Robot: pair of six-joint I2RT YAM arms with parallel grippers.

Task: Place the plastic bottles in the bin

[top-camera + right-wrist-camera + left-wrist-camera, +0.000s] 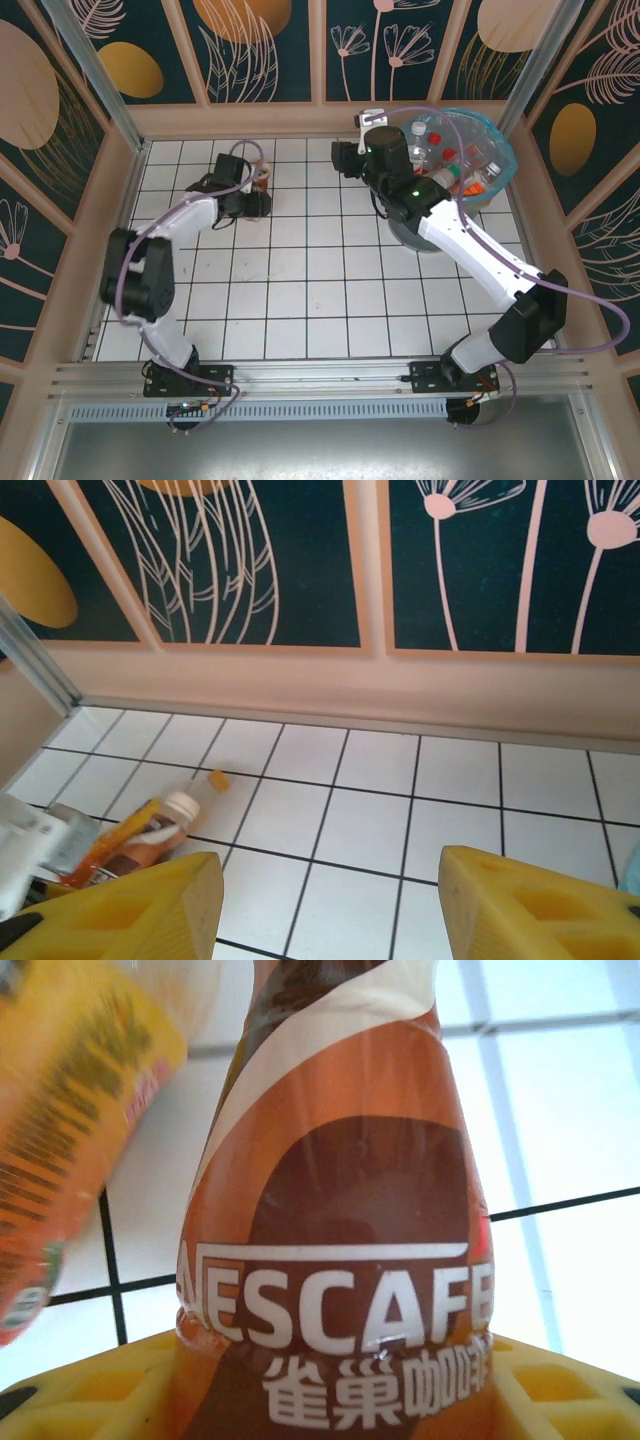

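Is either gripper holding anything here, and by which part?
The left gripper appears to hold the Nescafé bottle, its jaws closed on the wide body at the lettering. The right gripper is open and holds nothing.

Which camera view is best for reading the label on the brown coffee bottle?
Left wrist: the Nescafe bottle is close up, its white lettering readable. Top external shows it as a tiny brownish spot. Right wrist shows it distant, tilted, white-capped, lettering too small to read.
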